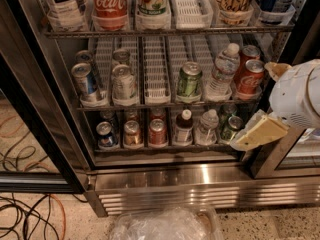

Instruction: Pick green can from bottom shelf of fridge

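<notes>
Two cream, wedge-shaped fingers (260, 133) of the white rounded gripper (252, 106) are held apart at the right of the ribbed stainless-steel fridge (175, 180), the lower one just beside the small dark green silver-topped can (231, 128), which is stood at the right end of the bottom wire shelf (170, 147).

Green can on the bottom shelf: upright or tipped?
Upright. The green can stands at the right end of the bottom shelf, silver top facing up. The gripper hovers just right of it.
</notes>
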`<action>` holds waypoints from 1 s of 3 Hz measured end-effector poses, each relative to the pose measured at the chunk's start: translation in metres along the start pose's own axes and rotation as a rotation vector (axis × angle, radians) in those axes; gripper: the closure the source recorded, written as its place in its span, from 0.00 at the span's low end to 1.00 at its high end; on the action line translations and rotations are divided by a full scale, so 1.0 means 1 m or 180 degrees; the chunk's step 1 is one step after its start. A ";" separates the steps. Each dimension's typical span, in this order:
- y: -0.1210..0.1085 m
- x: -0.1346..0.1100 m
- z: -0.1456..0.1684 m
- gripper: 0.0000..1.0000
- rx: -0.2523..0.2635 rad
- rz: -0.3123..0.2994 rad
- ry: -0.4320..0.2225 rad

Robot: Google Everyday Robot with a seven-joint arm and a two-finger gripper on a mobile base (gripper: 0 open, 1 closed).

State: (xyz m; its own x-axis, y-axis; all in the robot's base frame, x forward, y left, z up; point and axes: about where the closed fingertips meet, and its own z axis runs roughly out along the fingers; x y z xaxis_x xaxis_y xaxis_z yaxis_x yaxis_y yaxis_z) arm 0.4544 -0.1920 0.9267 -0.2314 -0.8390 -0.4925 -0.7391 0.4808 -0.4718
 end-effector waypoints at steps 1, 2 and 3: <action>-0.001 -0.002 0.000 0.00 -0.0019 0.0058 -0.0041; 0.004 -0.009 0.009 0.00 -0.0001 0.0365 -0.0204; 0.012 -0.022 0.031 0.00 0.0072 0.0854 -0.0546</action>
State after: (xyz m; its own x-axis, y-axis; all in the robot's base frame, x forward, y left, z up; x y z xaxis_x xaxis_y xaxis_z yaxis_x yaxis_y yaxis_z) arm 0.4701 -0.1595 0.9091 -0.3046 -0.6271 -0.7169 -0.6514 0.6863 -0.3235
